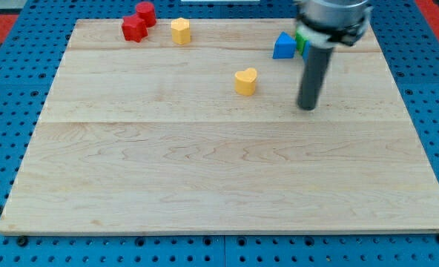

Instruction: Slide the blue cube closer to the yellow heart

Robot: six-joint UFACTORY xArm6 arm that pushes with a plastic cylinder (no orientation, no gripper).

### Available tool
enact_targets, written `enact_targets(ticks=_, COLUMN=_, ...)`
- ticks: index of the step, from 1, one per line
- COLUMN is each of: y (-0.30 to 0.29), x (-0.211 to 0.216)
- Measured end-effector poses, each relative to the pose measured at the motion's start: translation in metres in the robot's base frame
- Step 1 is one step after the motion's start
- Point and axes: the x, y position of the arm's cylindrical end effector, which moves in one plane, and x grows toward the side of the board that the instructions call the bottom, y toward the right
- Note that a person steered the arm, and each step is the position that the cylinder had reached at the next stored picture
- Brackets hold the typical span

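Observation:
The blue block [283, 47] sits near the view's top right of the wooden board; its exact shape is hard to make out. A green block [302, 41] touches its right side, partly hidden by the arm. The yellow heart [245, 81] lies below and to the left of the blue block, with a gap between them. My tip [307, 106] rests on the board to the right of the yellow heart and below the blue block, touching neither.
A red star-like block [134, 29] and a red cylinder [145, 12] sit at the view's top left. A second yellow block [180, 30] stands just right of them. The board [205, 178] lies on a blue pegboard surface.

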Motion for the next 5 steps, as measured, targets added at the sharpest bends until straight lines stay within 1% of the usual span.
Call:
enact_targets(ticks=1, y=0.048, x=-0.017)
enact_targets(ticks=2, y=0.067, x=-0.044)
enact_targets(ticks=3, y=0.072, x=-0.078)
enact_targets(ticks=4, y=0.054, x=-0.094)
enact_targets(ticks=5, y=0.022, x=-0.103)
